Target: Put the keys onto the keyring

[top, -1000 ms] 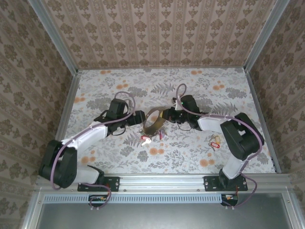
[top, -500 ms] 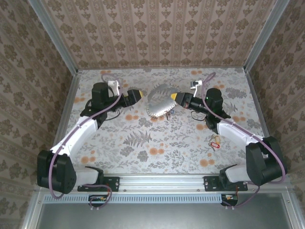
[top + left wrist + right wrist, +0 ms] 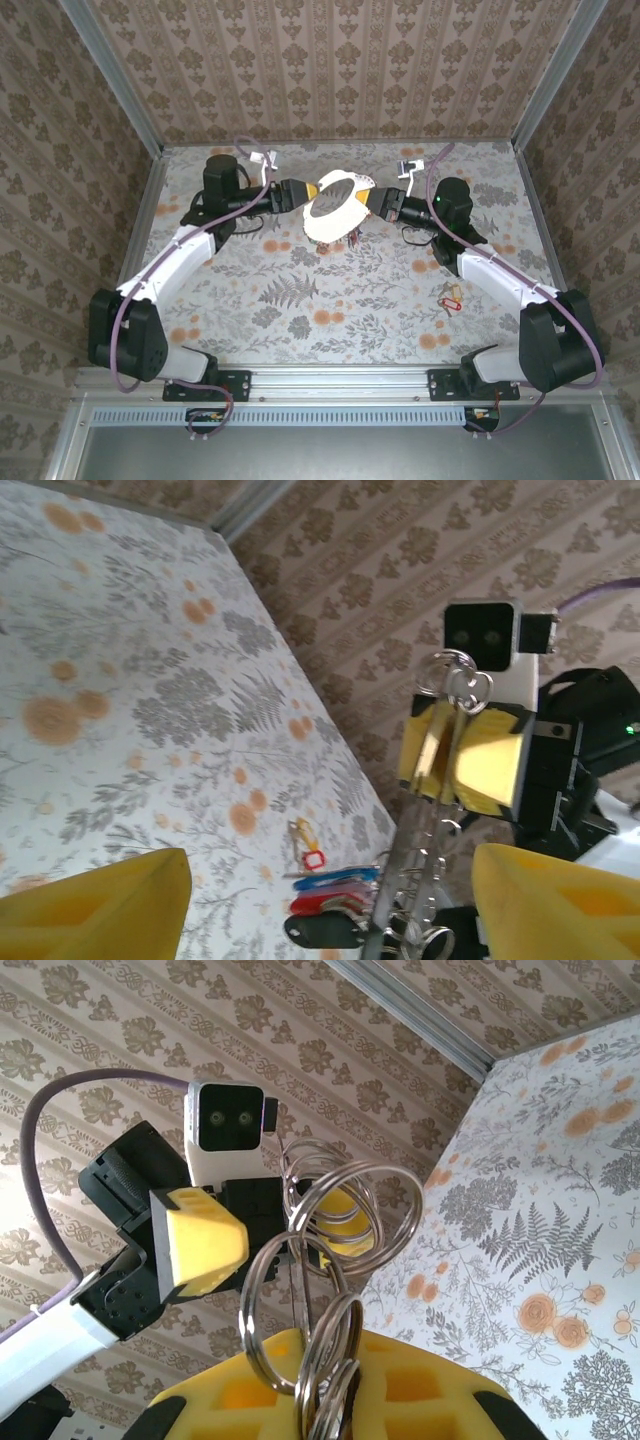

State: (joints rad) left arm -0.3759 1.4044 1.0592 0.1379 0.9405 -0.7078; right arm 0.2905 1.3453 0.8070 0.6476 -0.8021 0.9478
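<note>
Swung inward, the left tool (image 3: 309, 190) gapes beside the keyring (image 3: 330, 222) that the right tool (image 3: 371, 202) clenches.

One camera looks down from behind the arms (image 3: 180, 260); both wrist cameras face closely past their fingers (image 3: 95, 905) at the shared keyring (image 3: 345, 179).

We can read no text, label, brand, number or sign on anything in these views.
</note>
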